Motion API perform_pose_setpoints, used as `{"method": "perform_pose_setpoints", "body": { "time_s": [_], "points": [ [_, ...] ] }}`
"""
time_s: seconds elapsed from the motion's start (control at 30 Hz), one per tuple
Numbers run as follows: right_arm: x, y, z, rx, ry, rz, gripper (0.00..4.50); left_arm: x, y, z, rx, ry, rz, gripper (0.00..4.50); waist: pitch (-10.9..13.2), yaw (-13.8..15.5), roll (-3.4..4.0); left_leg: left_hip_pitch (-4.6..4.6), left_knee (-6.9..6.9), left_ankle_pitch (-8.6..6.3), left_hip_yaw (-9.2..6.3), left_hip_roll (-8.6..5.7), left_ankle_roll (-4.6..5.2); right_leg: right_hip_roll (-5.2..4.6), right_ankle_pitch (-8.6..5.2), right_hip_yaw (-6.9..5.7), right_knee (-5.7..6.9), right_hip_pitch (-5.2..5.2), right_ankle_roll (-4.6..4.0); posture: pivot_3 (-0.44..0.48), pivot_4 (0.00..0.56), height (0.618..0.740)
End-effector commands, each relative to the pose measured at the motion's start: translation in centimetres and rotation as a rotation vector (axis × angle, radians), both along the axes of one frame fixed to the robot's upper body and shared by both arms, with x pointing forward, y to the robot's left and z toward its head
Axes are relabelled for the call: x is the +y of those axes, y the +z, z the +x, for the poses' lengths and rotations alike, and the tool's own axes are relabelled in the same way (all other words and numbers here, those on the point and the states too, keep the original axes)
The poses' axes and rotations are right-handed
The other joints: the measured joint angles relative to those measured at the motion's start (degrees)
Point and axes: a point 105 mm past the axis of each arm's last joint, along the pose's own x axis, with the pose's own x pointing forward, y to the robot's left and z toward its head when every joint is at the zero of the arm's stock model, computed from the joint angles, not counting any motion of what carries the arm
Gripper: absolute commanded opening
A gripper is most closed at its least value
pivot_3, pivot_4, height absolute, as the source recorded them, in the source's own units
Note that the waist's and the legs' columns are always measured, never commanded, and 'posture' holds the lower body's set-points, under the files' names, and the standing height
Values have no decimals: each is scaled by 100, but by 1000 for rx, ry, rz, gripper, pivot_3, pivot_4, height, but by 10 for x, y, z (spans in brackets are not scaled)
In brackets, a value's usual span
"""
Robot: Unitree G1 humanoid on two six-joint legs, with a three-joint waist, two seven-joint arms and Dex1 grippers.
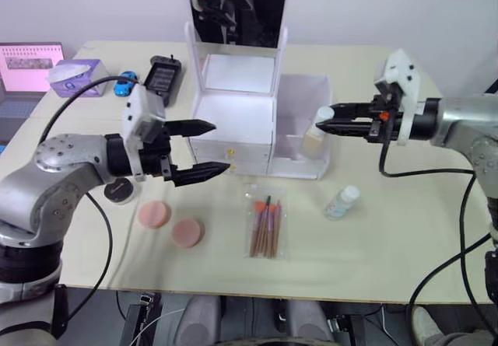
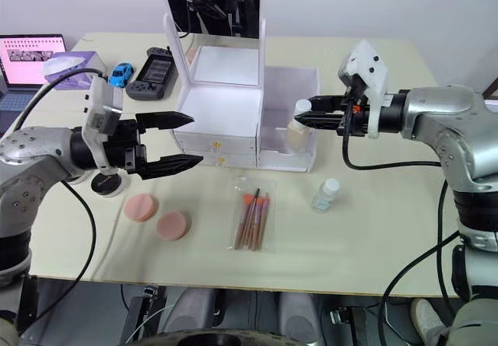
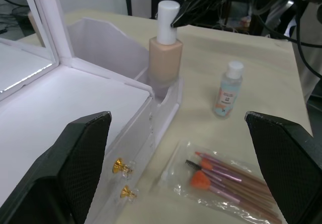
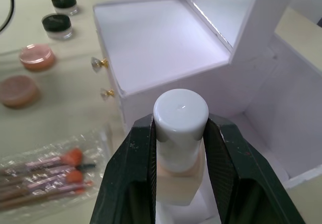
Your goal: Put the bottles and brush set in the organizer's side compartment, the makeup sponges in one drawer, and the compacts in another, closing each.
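Nearest the front edge of the surface [image 1: 373, 260], the brush set [image 1: 266, 223] lay flat in its clear pouch, untouched, and to its left the two pink makeup sponges [image 1: 170, 223] rested side by side. The squat clear bottle [image 1: 341, 202] stood on the surface to the right of the pouch, just in front of the organizer [image 1: 233, 120] and outside it. None of these had been put away.

Further back, the left gripper [image 1: 204, 150] was held with its fingers wide apart and nothing between them, level with the two gold-knobbed drawers [image 3: 123, 178], both of which were seen shut. The compacts [image 4: 60, 15] were seen in the right wrist view on the surface beyond the sponges, well clear of the drawers.

Further still, the right gripper [image 4: 180, 133] was clamped on the white cap of the beige bottle [image 3: 165, 48], whose base was seen inside the side compartment [image 1: 303, 97], against its lower front wall. Whether the base rested on the compartment floor could not be told.

The task was judged to be at its first placement: one bottle was in the compartment but not released, while the second bottle, the brush set, the sponges and the compacts were all left, along with every drawer opening and closing.
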Motion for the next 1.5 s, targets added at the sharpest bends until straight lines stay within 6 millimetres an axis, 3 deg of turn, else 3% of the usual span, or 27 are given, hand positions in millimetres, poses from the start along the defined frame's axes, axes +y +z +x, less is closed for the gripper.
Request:
{"method": "perform_pose_setpoints", "body": {
  "time_s": [0.03, 0.27, 0.67, 0.77, 0.9, 0.93, 1.13, 1.3, 1.5],
  "points": [
    [-2, 13, 6, -74, 52, -36, 1244, 1, 10, -5, -51, 8, 6, 4500, 0, -37, 0, 0, -1, 0, 1, 0, 0, 0, 0, 1, 0, -1, 0, 0, 150, 740],
    [-12, -4, 22, -52, 76, -106, 1244, -2, 8, -6, -53, 8, 10, 4500, 0, -81, 0, 1, -2, 0, 2, 0, 0, 0, 3, 3, 1, -1, 4, 0, 150, 740],
    [-5, -17, 31, -18, 113, -102, 1244, -7, 7, -2, -58, -12, 19, 4500, 0, -81, 0, 3, -1, 2, 4, 0, -3, 2, 5, 7, 6, -2, 4, 0, 150, 740],
    [-4, -10, 28, -24, 110, -115, 2306, -9, 8, -2, -58, -28, 17, 4500, 0, -81, 0, 4, -1, 2, 4, 0, -4, 2, 5, 8, 8, -3, 4, 0, 150, 740],
    [-2, 2, 23, -45, 116, -124, 4357, -12, 9, 0, -61, -41, 13, 4500, 0, -82, 0, 5, -2, 2, 4, 0, -5, 2, 5, 9, 8, -3, 4, 0, 150, 740],
    [-3, 5, 22, -51, 114, -123, 4440, -12, 10, 1, -62, -45, 10, 4500, 0, -81, 0, 5, -2, 2, 5, 0, -5, 2, 5, 9, 8, -3, 4, 0, 150, 740],
    [-5, 27, 3, -69, 108, -44, 4440, -17, 10, 3, -55, -75, 4, 4500, 0, -77, 0, 5, -3, 2, 5, 0, -5, 3, 5, 11, 8, -3, 5, 0, 150, 740],
    [-18, 42, -20, -70, 46, 56, 4440, -24, 15, 6, -42, -120, -15, 4500, 0, -52, 0, 3, 0, 2, 5, 0, -5, 3, 5, 11, 8, -2, 5, 0, 150, 740],
    [-48, 24, -71, -34, -94, 51, 4440, -45, 27, 1, -28, -303, -36, 4500, -2, 70, -3, 1, 0, 2, 6, -2, -4, 3, 5, 14, 3, 2, 7, 0, 150, 740]
  ]
}}
